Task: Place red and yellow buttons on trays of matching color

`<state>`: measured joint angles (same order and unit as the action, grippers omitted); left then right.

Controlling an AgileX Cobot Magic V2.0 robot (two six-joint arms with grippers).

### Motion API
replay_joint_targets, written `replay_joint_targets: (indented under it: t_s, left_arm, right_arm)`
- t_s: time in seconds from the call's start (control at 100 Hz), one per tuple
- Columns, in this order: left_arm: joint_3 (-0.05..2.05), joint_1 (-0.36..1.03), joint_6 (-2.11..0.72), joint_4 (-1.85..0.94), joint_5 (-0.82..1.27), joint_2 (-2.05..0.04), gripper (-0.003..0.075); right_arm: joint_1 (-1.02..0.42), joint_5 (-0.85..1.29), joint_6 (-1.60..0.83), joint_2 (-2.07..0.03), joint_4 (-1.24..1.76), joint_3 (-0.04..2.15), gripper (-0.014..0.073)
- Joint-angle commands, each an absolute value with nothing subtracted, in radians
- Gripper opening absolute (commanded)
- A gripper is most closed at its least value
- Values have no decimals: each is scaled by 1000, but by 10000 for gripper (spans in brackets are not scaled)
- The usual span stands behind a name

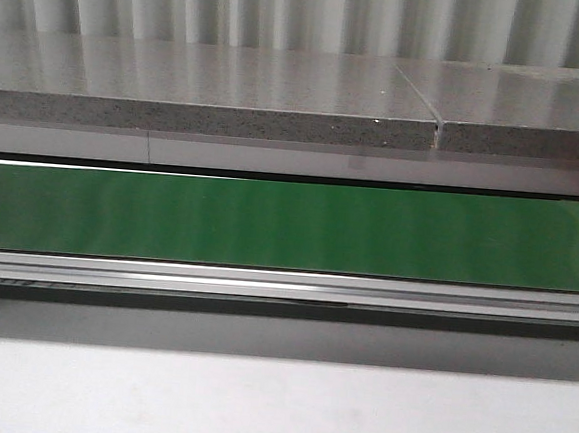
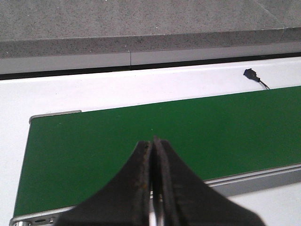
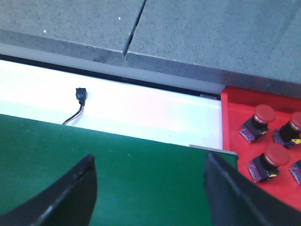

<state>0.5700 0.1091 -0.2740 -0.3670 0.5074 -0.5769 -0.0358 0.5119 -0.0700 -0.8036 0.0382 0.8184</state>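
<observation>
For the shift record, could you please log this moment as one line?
belt: bare | left gripper: shut, empty, over belt | right gripper: open, empty | red tray: red buttons in it | yellow tray: unseen

You see a smooth, faintly glossy green belt (image 1: 289,225) edged by a brushed metal rail (image 1: 284,286), a speckled polished stone counter (image 1: 209,90), and a glossy red plastic tray (image 3: 235,122) holding red-capped buttons (image 3: 259,121).

A pale corrugated wall (image 1: 306,12) stood behind a grey speckled stone ledge (image 1: 209,90), its polished top reflecting soft light, one seam (image 1: 419,94) visible.
</observation>
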Motion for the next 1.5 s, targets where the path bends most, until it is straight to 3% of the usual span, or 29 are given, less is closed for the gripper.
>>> replay_joint_targets:
  t_s: [0.0, 0.45, 1.22, 1.49]
  left_arm:
    - [598, 117, -274, -389, 448, -578, -20]
    - [598, 117, -274, -389, 448, -578, -20]
    - [598, 117, -274, -389, 448, -578, -20]
    - [598, 117, -274, -389, 448, -578, -20]
  right_arm:
    - [-38, 470, -95, -744, 24, 841, 435]
    - [-38, 510, -99, -398, 24, 632, -71]
    - [-38, 577, -99, -318, 24, 599, -68]
    - [-38, 495, -99, -308, 0, 528, -68]
